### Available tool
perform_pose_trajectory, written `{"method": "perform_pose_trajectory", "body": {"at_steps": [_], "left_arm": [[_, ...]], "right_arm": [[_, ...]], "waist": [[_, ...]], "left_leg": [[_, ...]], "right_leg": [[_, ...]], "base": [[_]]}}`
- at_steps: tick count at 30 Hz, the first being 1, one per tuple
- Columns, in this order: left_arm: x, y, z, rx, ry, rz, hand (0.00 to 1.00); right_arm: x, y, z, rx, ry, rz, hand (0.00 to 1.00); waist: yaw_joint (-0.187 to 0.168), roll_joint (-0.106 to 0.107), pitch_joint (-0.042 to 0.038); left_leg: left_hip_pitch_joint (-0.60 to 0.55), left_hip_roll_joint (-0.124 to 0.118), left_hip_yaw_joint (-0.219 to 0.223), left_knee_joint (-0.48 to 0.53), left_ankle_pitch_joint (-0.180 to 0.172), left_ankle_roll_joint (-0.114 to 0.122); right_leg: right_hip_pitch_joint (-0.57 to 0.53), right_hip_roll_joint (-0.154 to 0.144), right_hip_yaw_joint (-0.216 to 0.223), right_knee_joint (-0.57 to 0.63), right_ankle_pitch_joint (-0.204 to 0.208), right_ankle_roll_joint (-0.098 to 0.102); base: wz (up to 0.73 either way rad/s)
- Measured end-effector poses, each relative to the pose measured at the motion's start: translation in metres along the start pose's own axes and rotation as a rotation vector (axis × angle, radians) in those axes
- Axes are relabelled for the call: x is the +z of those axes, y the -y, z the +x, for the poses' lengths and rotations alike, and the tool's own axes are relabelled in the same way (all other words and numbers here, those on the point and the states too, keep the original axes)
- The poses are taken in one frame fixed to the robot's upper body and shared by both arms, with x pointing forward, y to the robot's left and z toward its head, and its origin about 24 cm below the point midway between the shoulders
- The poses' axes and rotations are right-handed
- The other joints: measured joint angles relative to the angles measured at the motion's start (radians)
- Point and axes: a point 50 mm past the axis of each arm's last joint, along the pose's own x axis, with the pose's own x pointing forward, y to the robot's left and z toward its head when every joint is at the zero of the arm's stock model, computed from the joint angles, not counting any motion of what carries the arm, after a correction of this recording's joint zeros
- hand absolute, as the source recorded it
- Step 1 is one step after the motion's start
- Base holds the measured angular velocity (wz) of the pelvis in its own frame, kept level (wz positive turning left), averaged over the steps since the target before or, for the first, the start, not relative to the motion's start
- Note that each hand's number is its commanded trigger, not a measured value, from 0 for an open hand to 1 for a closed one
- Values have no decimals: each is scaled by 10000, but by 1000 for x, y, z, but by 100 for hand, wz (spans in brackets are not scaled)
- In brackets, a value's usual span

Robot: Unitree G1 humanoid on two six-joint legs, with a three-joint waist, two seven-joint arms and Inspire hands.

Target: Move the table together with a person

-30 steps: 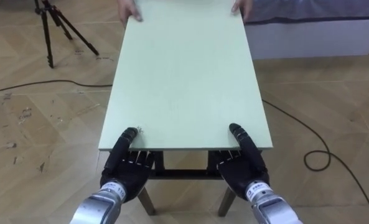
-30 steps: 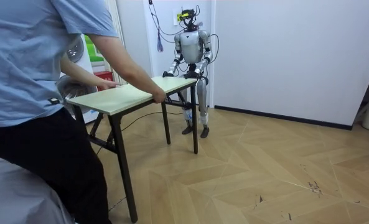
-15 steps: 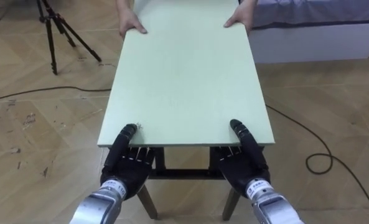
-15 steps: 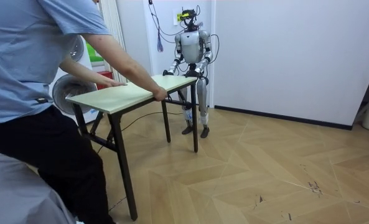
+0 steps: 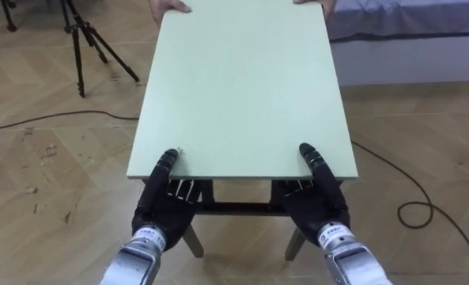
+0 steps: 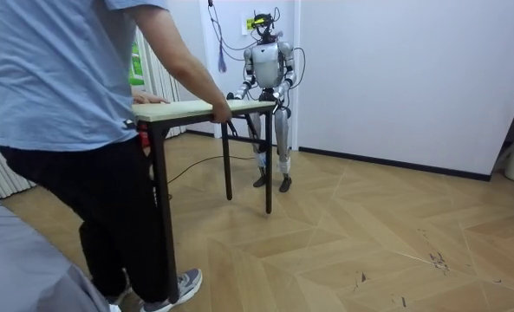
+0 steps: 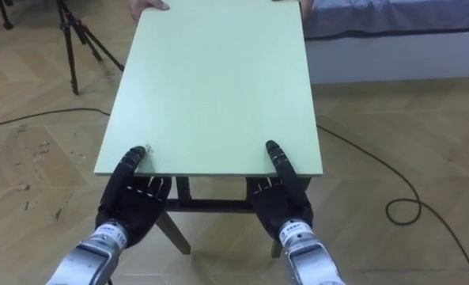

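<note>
You've got the table [image 5: 242, 87] dead ahead, long side running near to far, its near short edge at both of the robot's hands. L hand [image 5: 165, 207] grips that edge toward the near-left corner: thumb [image 5: 169, 161] laid flat on top, the other fingers tucked under the top, forearm coming in from lower left. R hand [image 5: 317, 204] mirrors it near-right, thumb [image 5: 309, 156] on top and fingers under. Both wrists sit below the tabletop. A person's hands [image 5: 171, 6] hold the far edge at its corners. In the room view the person [image 6: 66, 104] stands at the end on that view's left; the robot stands upright at the other end by the white wall, arms fwd. There's a tripod [image 5: 84, 39] far left, a bed [image 5: 412, 47] far right and a cable [image 5: 424, 210] on the floor at right.
</note>
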Motion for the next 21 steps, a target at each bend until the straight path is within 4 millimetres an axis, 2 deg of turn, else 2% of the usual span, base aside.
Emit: {"method": "perform_pose_trajectory", "body": {"at_steps": [12,21], "left_arm": [[-12,-13,-14,157,-41,-137,100],[-18,-17,-22,198,-195,53,100]], "right_arm": [[0,11,-8,-329,134,-279,100],[2,19,-18,-484,285,-316,100]], "waist": [[18,-185,4],[29,-398,46]], "left_leg": [[0,-39,-5,-1,15,19],[-98,-62,14,6,64,19]], "right_leg": [[-39,-5,124,9,3,10],[-160,-8,117,21,44,-14]], "base": [[-1],[-1]]}}
